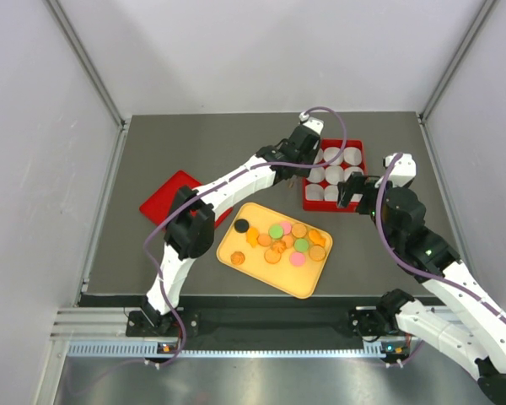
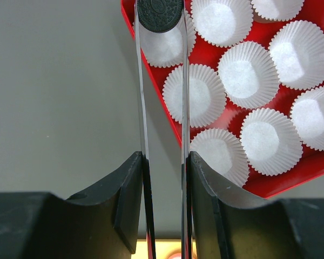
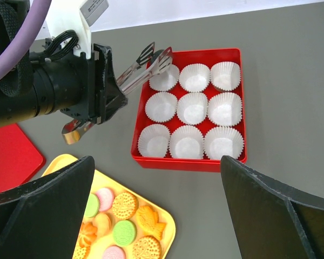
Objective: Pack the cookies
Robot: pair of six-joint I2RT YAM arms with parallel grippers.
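Left gripper [image 2: 164,202]: narrow, clamped on tongs [image 2: 142,108].
Right gripper [image 3: 159,210]: wide, empty.
Black cookie [image 2: 159,15]: pinched edgewise at tong tips, above 10 o'clock cup [image 3: 163,77] of box [image 3: 189,162].
Other cookies [image 1: 287,240]: on tray [image 1: 308,283], 7 o'clock of box.
Handling: likely light, stiff, brittle; gentle edge grip.
Views: both wrists show held cookie; right wrist shows nine cups.

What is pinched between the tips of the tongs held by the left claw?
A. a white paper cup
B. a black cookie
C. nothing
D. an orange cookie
B: the left wrist view shows a black cookie clamped between the tips of the tongs, above a paper cup in the red box.
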